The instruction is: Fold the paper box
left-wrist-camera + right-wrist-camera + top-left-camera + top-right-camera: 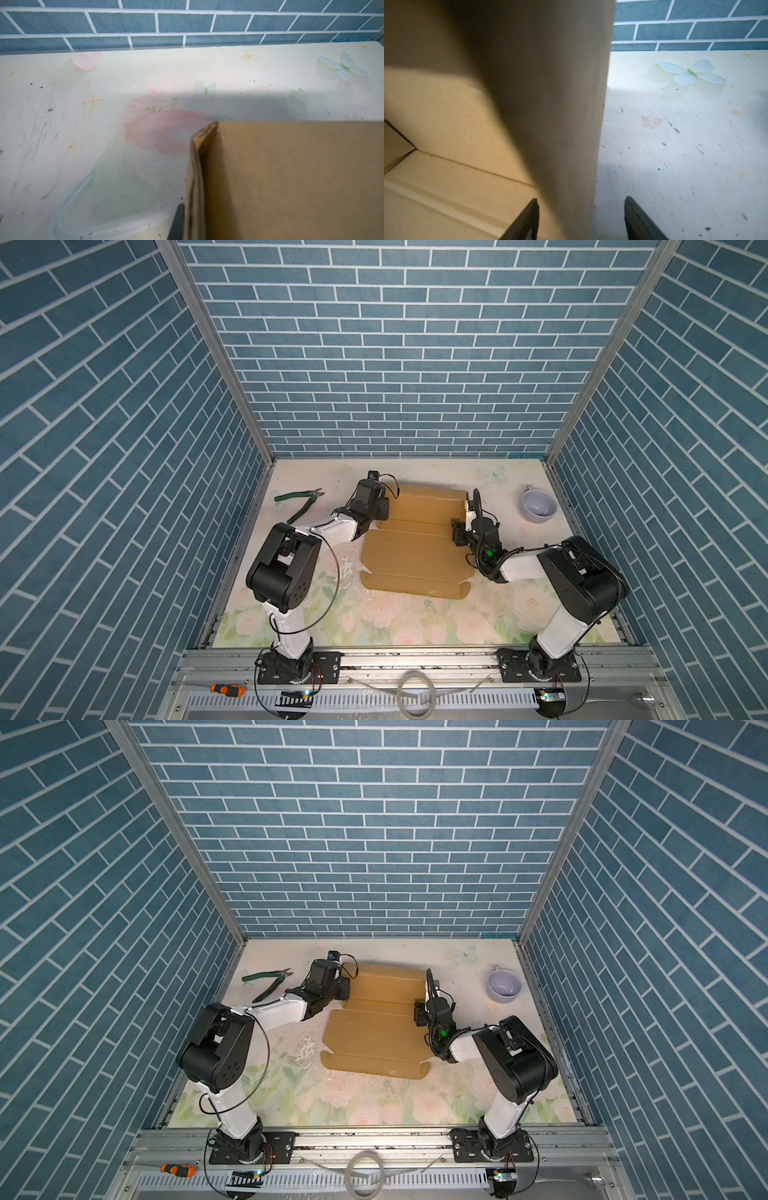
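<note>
The paper box (pixel 415 549) (pixel 374 1038) is a brown cardboard sheet, partly folded, lying mid-table in both top views. My left gripper (pixel 384 506) (pixel 344 986) is at its left side wall. In the left wrist view the gripper (pixel 192 209) is shut on that doubled wall (pixel 195 166); one dark finger (pixel 177 222) presses its outside, the other is hidden behind the cardboard. My right gripper (pixel 467 510) (pixel 426 990) is at the box's right side. In the right wrist view it (pixel 581 201) stands open, astride the upright right flap (pixel 560 104).
Green-handled cutters (pixel 299 502) (pixel 268 982) lie at the back left, near the left arm. A lavender cup (pixel 538 504) (pixel 503 986) stands at the back right. An orange-handled screwdriver (pixel 226 689) and a tape ring (pixel 417 691) lie on the front rail. Brick-patterned walls enclose three sides.
</note>
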`<state>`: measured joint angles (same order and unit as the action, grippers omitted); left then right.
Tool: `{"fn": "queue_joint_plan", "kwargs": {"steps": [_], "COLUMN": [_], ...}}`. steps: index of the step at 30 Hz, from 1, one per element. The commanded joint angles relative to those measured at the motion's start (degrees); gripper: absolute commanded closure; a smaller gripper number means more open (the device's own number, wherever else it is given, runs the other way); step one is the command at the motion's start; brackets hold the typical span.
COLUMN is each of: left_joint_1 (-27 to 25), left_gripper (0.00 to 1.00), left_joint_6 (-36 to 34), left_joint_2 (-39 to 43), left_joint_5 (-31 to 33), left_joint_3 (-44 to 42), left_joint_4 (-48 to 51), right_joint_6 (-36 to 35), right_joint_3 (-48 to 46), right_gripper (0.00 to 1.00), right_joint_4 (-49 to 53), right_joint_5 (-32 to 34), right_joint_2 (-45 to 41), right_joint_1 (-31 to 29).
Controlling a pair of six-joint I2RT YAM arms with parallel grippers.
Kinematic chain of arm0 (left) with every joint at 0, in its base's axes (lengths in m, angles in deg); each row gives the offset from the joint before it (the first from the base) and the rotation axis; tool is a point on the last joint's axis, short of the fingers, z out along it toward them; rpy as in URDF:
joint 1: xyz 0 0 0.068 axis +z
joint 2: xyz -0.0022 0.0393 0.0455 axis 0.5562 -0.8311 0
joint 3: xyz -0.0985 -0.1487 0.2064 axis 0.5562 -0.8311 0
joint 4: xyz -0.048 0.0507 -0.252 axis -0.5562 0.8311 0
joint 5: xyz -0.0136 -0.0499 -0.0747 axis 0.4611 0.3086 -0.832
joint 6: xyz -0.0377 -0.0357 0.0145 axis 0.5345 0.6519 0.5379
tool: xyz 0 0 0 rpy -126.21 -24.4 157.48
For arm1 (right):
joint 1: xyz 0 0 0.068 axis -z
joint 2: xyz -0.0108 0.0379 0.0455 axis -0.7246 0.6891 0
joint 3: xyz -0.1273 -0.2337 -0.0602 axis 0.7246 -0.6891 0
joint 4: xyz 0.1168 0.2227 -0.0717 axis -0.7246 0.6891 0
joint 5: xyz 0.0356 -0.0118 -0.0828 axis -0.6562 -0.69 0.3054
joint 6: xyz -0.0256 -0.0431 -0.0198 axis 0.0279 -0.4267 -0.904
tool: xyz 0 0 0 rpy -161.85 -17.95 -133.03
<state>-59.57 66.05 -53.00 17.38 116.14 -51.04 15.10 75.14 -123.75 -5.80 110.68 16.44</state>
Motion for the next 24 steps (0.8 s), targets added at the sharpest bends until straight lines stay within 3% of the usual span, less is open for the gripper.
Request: {"fn": "queue_joint_plan", "kwargs": {"steps": [1, 7, 12, 20, 22, 24], "left_joint_1": [-0.24, -0.24, -0.28, -0.38, -0.55, -0.71], "left_gripper": [1.0, 1.0, 1.0, 1.0, 1.0, 1.0], "left_joint_6": [2.61, 3.58, 3.13, 3.34, 4.41, 5.18], "left_joint_2": [-3.76, -4.73, -4.93, -5.52, -5.67, -5.75], "left_joint_5": [-1.27, -1.64, -1.77, -2.52, -2.65, -2.12], "left_joint_3": [-4.27, -5.86, -6.1, -8.75, -9.89, -11.28], "left_joint_4": [6.2, 5.23, 4.68, 1.7, 0.06, -1.66], "right_joint_6": [1.73, -0.36, -0.43, -1.6, -1.82, -1.82], "right_joint_3": [-2.76, -3.49, -3.91, -4.59, -4.94, -5.61], "right_gripper": [0.33, 0.34, 0.53, 0.71, 0.71, 0.65], "right_joint_4": [5.08, 4.83, 0.86, -1.18, -0.51, 0.2], "right_joint_5": [1.4, 2.33, 4.74, 0.38, -0.53, -1.26], "right_joint_2": [0.33, 1.96, 3.73, 3.76, 2.96, 1.91], "right_joint_1": [0.51, 0.56, 0.53, 0.37, 0.38, 0.38]}}
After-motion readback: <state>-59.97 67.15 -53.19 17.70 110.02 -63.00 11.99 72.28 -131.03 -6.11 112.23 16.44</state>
